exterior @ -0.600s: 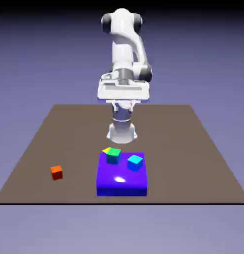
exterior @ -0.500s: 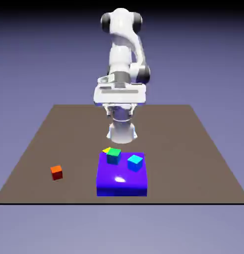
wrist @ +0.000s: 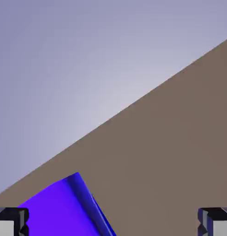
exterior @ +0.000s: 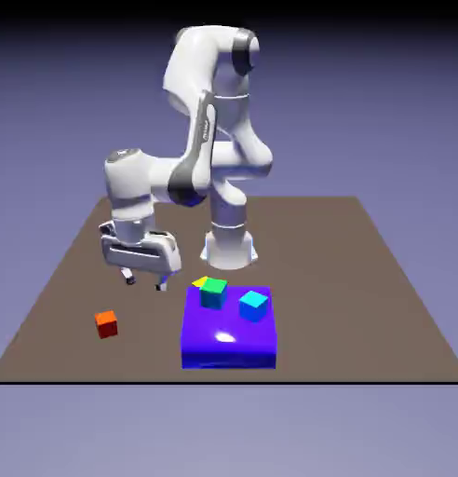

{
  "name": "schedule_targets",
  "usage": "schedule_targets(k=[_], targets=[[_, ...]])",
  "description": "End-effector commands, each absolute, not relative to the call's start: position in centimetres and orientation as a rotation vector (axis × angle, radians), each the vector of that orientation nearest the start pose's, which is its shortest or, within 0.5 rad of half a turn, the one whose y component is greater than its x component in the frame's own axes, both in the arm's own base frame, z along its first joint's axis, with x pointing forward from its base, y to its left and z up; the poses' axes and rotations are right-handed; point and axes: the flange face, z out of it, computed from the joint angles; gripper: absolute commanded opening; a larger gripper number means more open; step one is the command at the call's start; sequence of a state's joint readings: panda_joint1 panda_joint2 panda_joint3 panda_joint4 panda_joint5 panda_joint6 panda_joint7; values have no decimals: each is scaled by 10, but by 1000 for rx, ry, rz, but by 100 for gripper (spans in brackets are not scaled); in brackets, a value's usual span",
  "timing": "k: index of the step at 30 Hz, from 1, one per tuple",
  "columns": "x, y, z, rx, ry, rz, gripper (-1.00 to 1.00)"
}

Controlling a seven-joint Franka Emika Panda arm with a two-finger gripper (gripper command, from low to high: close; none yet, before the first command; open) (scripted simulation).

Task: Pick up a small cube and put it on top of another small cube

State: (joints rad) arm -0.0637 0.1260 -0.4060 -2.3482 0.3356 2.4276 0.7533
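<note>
1. A small yellow piece (exterior: 200,282) is being partly hidden by a green cube (exterior: 213,293) in the exterior view; its full shape is not being shown.
2. In the hand view, a big, glossy blue block (exterior: 228,328) is being cut off by the bottom edge, and both fingertips (wrist: 214,226) are being cropped at the lower corners.
3. The jaws of the white arm's two-finger gripper (exterior: 145,280) are being held wide apart, with nothing being pinched or touched between them.
4. The gripper is being held above the brown tabletop (exterior: 316,270), toward the exterior view's left, its body being tilted slightly.
5. A tiny red-orange cube (exterior: 106,324) is being seen on the tabletop, nearer the camera than the gripper and well apart from the block, at the exterior view's left.
6. The green cube and a light-blue cube (exterior: 253,306) are being supported by the block, apart from each other.
</note>
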Motion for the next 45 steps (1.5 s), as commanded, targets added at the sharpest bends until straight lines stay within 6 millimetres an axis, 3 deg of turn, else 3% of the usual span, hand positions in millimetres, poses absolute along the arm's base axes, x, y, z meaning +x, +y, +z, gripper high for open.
schedule_targets(k=[1,13,15,18,19,20,23,28,33,38,43,44,45], targets=[[451,-241,270,-2172,2050,130,0],[398,-370,177,-1729,2456,632,0],[398,-370,177,-1728,2457,633,0],[390,-352,111,-1728,2457,633,0],[390,-352,111,-1728,2457,633,-100],[390,-352,111,-1728,2457,633,-100],[400,-367,177,-1746,2445,636,-100],[459,-247,199,-2350,1923,716,-100],[488,-121,232,-2859,1251,713,-100],[485,2,273,-3228,458,624,-100],[453,111,315,-3418,-408,455,-100],[453,111,315,-3418,-408,455,-100],[451,107,299,-3419,-408,455,-100]])
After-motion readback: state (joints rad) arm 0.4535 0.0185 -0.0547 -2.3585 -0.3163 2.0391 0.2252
